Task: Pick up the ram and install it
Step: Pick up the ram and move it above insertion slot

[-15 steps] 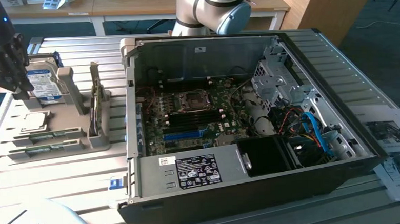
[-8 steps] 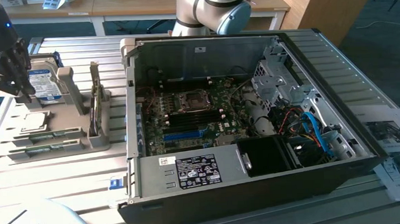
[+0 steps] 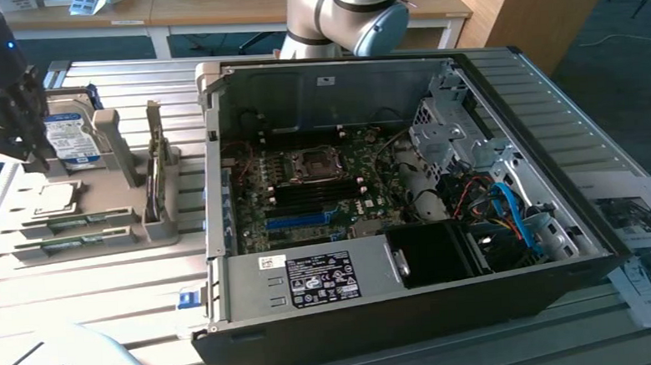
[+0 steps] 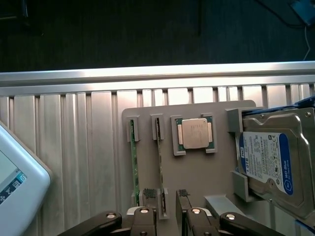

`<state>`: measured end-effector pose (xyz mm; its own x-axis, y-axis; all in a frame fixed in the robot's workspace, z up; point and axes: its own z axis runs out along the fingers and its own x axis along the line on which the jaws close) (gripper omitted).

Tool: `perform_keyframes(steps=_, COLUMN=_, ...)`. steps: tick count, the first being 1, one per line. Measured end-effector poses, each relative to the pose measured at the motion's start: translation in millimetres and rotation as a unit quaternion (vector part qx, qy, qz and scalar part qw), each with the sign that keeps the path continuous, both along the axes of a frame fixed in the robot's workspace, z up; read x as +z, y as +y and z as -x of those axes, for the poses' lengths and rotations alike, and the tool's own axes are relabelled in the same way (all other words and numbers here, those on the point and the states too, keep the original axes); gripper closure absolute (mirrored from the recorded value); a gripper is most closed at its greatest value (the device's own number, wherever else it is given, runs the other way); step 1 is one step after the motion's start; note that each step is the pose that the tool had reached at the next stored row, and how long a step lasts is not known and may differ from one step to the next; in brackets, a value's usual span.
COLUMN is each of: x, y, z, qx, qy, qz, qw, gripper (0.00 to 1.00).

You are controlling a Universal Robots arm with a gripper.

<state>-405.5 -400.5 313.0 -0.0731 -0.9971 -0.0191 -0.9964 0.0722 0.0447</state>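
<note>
Claw (image 4: 166,195) wide open astride ram (image 4: 159,157): thin grn stick, edge-up in holder (image 4: 197,172).

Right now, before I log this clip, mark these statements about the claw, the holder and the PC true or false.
1. The claw is open. True.
2. A ram stick is lifted clear of the grey holder. False: both sticks stand in its slots.
3. The processor chip lies between the ram sticks and the hard drive. True.
4. The computer case is closed. False: its side is off and the motherboard shows.
</note>
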Motion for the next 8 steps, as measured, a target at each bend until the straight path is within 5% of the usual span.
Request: perform_keyframes(steps=8, x=0.0, y=-15.7, z=0.0, qx=0.0, qy=0.0, qz=0.0, qw=1.0, gripper=0.7)
